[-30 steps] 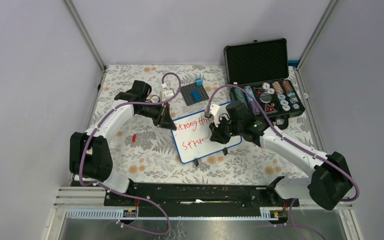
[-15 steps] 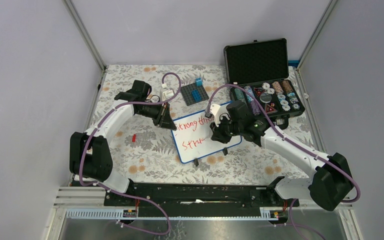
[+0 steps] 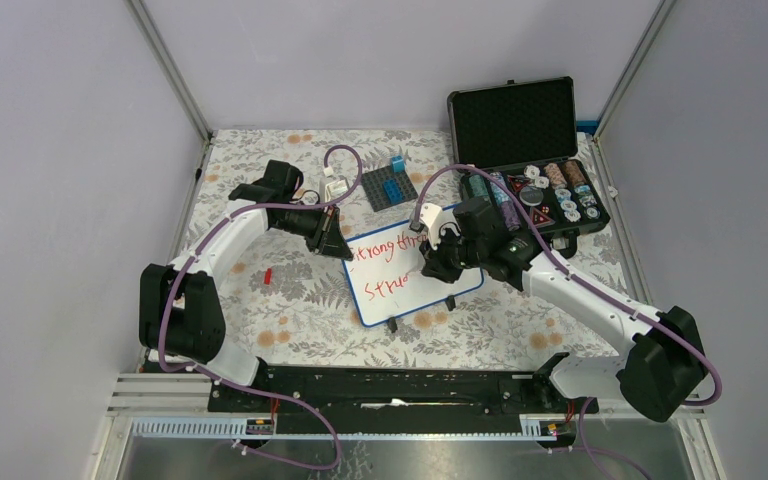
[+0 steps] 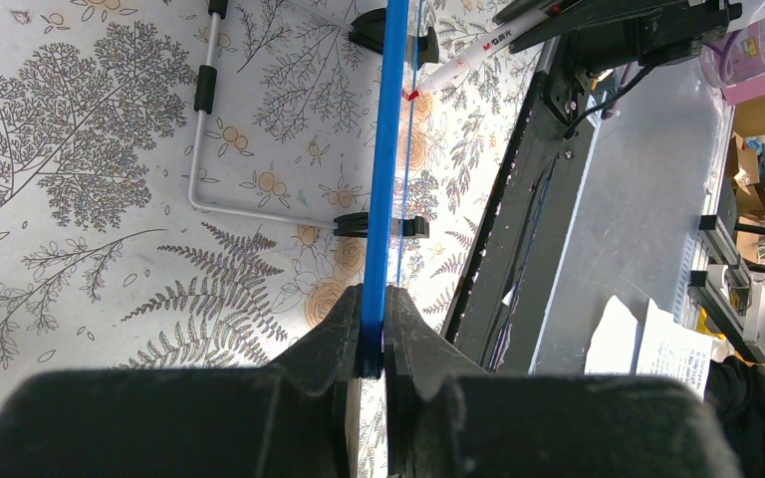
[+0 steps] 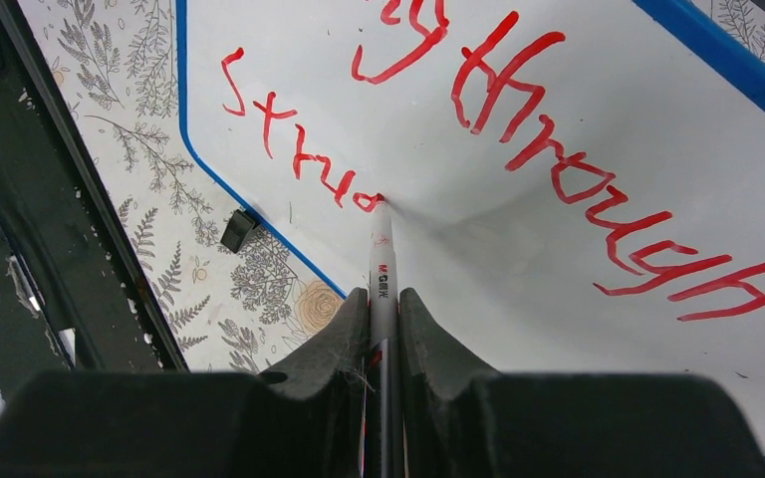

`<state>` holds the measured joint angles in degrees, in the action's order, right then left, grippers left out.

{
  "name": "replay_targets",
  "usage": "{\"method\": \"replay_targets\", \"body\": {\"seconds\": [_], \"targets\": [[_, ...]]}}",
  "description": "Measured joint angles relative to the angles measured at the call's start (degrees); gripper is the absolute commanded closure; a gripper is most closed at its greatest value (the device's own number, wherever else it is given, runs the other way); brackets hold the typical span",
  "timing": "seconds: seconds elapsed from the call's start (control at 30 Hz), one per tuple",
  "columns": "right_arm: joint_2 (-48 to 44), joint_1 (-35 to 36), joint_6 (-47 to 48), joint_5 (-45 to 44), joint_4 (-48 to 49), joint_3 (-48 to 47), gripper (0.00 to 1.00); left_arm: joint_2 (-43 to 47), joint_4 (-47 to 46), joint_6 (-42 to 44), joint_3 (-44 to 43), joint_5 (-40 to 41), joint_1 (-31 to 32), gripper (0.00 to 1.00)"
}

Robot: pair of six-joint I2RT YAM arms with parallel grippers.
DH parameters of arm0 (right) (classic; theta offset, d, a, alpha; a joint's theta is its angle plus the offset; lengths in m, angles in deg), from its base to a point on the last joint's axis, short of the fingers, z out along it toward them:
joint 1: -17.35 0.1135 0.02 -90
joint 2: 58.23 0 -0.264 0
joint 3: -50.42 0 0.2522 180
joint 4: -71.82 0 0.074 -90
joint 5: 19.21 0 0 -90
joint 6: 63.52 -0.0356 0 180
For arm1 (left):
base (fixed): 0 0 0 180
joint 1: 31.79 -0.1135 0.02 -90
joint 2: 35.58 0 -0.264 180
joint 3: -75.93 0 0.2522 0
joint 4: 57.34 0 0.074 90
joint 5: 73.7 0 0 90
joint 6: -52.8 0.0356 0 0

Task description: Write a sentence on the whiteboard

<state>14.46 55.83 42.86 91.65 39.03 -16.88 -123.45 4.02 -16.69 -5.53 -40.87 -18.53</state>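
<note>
From the top view I get soft, even light with no glare; the tabletop (image 3: 290, 310) pattern reads clearly and the arms cast only faint shadows. On the right wrist view the whiteboard (image 5: 578, 129) is bright, and a soft grey shadow spreads rightward from the marker (image 5: 380, 261) tip. The right end effector (image 5: 383, 299) and left end effector (image 4: 372, 295) fill the bottom of their own views as dark, out-of-focus masses.
</note>
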Motion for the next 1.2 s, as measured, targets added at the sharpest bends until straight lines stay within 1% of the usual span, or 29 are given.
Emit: {"method": "replay_targets", "body": {"seconds": [0.6, 0.97, 1.2], "targets": [[-0.1, 0.4, 0.8, 1.4, -0.9, 3.5, 1.00, 0.0, 0.0, 0.0, 0.0, 0.0, 0.0, 1.00], [2.3, 3.0, 0.7, 1.8, -0.9, 2.9, 1.00, 0.0, 0.0, 0.0, 0.0, 0.0, 0.0, 1.00], [1.0, 3.0, 0.0, 2.8, -0.8, 2.2, 1.00, 0.0, 0.0, 0.0, 0.0, 0.0, 0.0, 1.00]]}}
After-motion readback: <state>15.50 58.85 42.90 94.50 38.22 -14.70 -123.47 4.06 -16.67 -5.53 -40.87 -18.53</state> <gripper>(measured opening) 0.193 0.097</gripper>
